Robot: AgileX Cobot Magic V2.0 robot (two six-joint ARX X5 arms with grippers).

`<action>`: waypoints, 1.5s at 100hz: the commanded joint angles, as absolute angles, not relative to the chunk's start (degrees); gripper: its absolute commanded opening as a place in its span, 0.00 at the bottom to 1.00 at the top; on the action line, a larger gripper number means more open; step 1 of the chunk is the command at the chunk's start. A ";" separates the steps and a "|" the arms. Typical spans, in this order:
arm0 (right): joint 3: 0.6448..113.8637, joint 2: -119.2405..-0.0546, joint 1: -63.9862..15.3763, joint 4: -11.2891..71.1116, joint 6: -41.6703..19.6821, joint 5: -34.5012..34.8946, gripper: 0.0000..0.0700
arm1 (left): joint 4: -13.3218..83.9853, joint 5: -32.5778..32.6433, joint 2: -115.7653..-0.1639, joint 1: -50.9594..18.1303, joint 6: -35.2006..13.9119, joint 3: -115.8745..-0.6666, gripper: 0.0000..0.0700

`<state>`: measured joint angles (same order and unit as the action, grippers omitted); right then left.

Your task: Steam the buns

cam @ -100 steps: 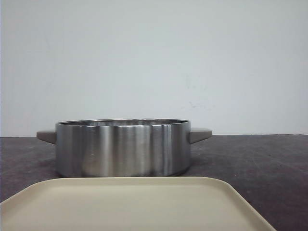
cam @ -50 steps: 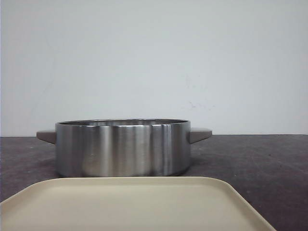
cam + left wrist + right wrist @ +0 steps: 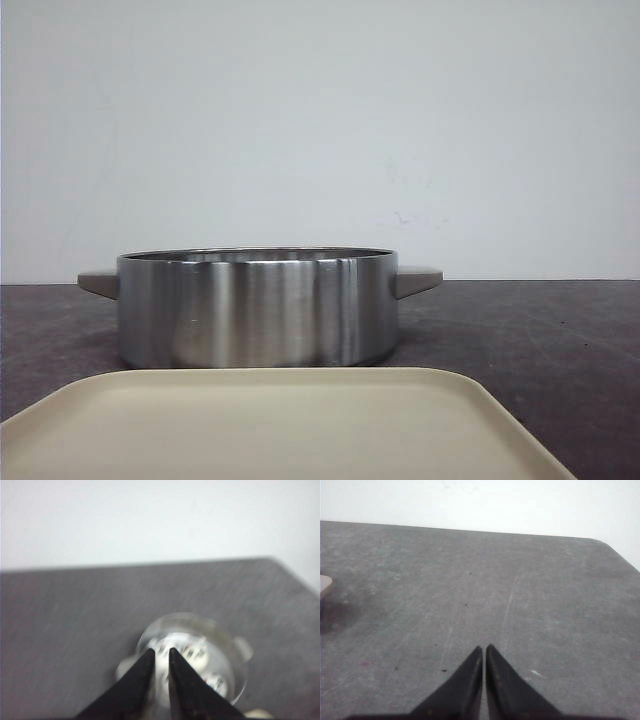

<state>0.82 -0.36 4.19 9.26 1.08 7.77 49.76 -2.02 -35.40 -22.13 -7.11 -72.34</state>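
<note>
while the right gripper is closed empty, the left gripper gapes slightly.

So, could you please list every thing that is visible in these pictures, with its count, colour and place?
pot: one, brushed steel with two grey-beige side handles, standing on the table behind the tray; its inside is hidden in the front view.
buns: count unclear, white with dark marks, blurred, inside the pot as seen in the left wrist view.
tray: one, beige, nearest the camera, nothing on the part in view.
table: one, dark grey, speckled.
wall: white, behind the table.
left gripper: black fingers, nearly closed, above the pot.
right gripper: black fingers, shut, over bare table.
</note>
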 commanded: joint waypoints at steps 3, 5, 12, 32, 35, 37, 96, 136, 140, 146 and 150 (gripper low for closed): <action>0.64 -0.21 4.27 9.06 0.43 7.92 0.02 | 34.35 -17.12 -32.82 -17.61 -0.10 -62.41 0.00; 0.64 -0.21 4.27 9.04 0.43 7.94 0.02 | 30.46 -19.33 -31.75 -16.34 -0.10 -59.31 0.00; 0.64 -0.21 4.27 9.04 0.43 7.92 0.02 | 17.63 -24.05 -27.55 -12.10 -3.22 -48.21 0.00; 0.64 -0.21 4.27 9.04 0.43 7.94 0.02 | -2.72 -24.91 -16.08 -5.78 -16.71 -23.24 0.00; 0.64 -0.21 4.27 9.06 0.43 7.94 0.02 | -3.95 -23.94 -14.39 -5.45 -16.82 -20.62 0.00; 0.64 -0.21 4.27 9.04 0.43 7.94 0.02 | -4.69 -23.20 -13.32 -5.26 -16.82 -18.92 0.00; 0.64 -0.21 4.27 9.06 0.43 7.92 0.02 | -6.83 -8.82 -0.12 -1.48 -12.84 -0.78 0.00; 0.64 -0.21 4.27 9.04 0.45 7.92 0.02 | 10.66 -8.80 -0.16 0.54 -8.45 -0.78 0.00; 0.64 -0.21 4.27 9.06 0.45 7.92 0.02 | 10.48 -8.64 -0.16 0.58 -7.14 -0.78 0.00; 0.64 -0.21 4.27 9.04 0.45 7.92 0.02 | 10.59 -7.55 -0.16 0.75 -5.58 -0.78 0.00; 0.64 -0.21 4.27 9.06 0.43 7.92 0.02 | 10.72 -5.78 -0.16 0.99 -5.54 -0.78 0.00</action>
